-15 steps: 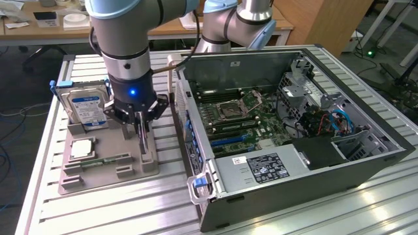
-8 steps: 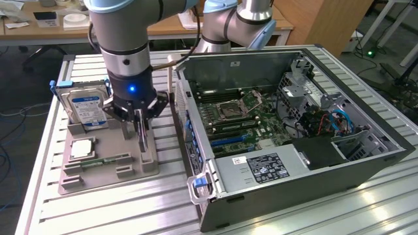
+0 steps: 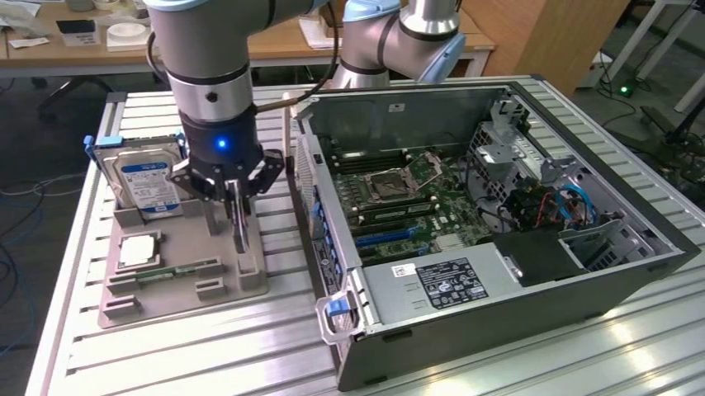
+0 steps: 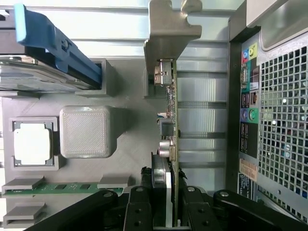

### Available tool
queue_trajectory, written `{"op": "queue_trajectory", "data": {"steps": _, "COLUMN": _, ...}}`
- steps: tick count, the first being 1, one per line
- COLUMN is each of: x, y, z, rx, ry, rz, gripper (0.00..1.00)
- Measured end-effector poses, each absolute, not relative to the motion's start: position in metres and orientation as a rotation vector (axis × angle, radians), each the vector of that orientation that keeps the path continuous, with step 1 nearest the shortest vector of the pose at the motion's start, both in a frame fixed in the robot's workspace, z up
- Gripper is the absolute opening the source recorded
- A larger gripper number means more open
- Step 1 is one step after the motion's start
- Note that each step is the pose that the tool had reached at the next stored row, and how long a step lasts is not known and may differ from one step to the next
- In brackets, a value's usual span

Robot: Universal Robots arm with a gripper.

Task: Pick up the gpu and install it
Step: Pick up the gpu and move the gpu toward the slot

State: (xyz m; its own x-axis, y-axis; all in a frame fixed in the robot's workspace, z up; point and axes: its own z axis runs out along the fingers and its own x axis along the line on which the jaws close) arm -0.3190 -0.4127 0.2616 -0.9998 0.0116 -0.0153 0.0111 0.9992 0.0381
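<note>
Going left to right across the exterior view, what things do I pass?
hard drive → gpu → motherboard → blue cables

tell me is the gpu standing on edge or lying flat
Standing on edge: the wrist view shows the gpu as a thin strip, and the exterior view shows it upright in the gripper.
</note>
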Motion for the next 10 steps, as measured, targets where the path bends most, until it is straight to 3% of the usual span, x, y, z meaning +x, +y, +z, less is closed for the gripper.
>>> {"op": "queue_trajectory", "data": {"steps": 10, "x": -0.3191, "y": -0.4127, "z": 0.2683, "rx": 0.018, "ry": 3.126, "rz": 0.06, "gripper": 0.28}}
